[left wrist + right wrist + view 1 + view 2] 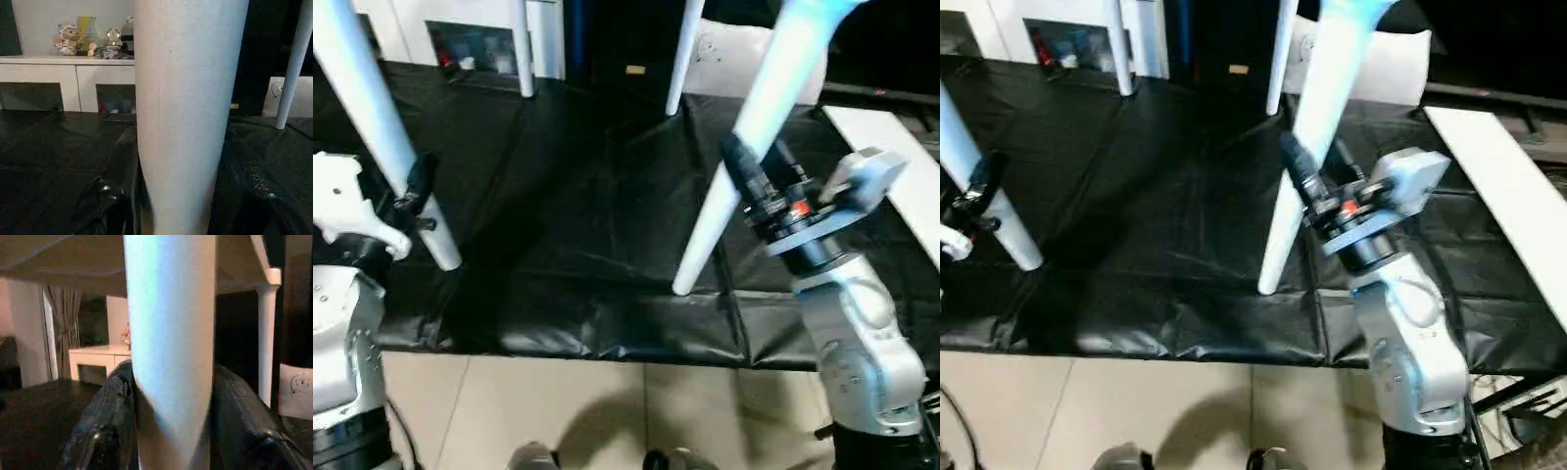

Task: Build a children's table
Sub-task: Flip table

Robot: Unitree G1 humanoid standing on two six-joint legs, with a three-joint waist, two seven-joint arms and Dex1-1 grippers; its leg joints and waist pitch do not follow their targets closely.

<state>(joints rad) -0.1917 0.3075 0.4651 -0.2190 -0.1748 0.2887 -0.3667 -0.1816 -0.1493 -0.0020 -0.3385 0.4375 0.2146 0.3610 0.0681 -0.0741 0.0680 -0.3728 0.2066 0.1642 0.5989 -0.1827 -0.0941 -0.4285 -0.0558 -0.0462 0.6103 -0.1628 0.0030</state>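
The right gripper is closed around a white table leg, which slants down past it to the black sheet. The left gripper clamps a second leg the same way. Two more legs stand beyond both grippers. The right wrist view adds the tabletop overhead, joined to a far leg; the left wrist view shows a white cabinet with trinkets behind.
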